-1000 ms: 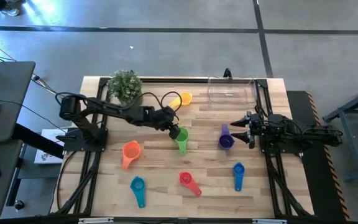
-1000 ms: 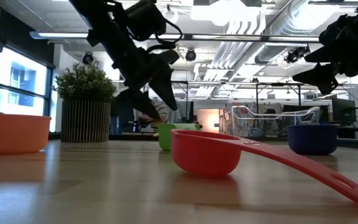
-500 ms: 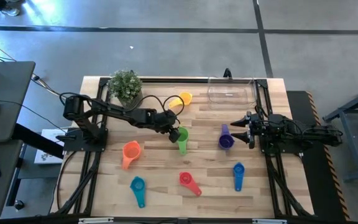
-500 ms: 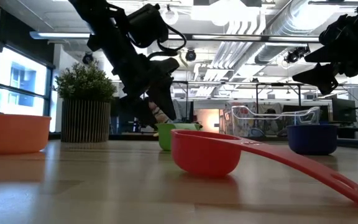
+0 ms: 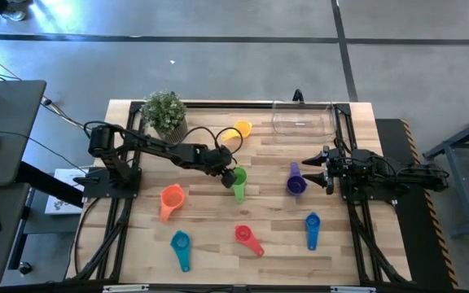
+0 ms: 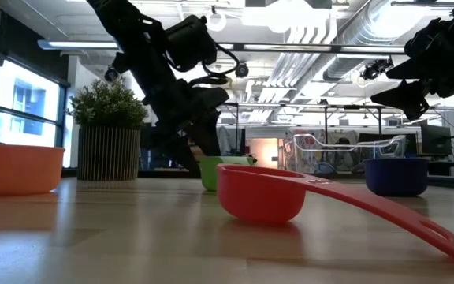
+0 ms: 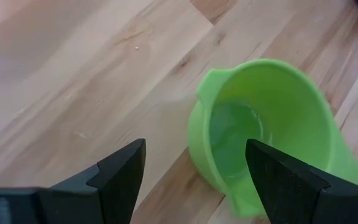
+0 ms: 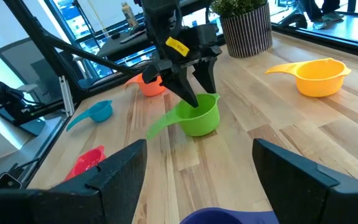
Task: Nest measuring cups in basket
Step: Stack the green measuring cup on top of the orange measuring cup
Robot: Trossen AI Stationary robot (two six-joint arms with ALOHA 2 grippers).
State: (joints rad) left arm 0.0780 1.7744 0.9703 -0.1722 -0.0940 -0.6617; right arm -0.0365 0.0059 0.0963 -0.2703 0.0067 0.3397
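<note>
Hovering at the green cup — left gripper, jaws wide; handle toward the near edge.

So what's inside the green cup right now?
Nothing: the left wrist view looks into the green cup and its bowl is bare. The left claw is open at its rim. A small strip of the inside wall is hidden.

We cannot read any text; the yellow tag on the left arm is too small.
</note>
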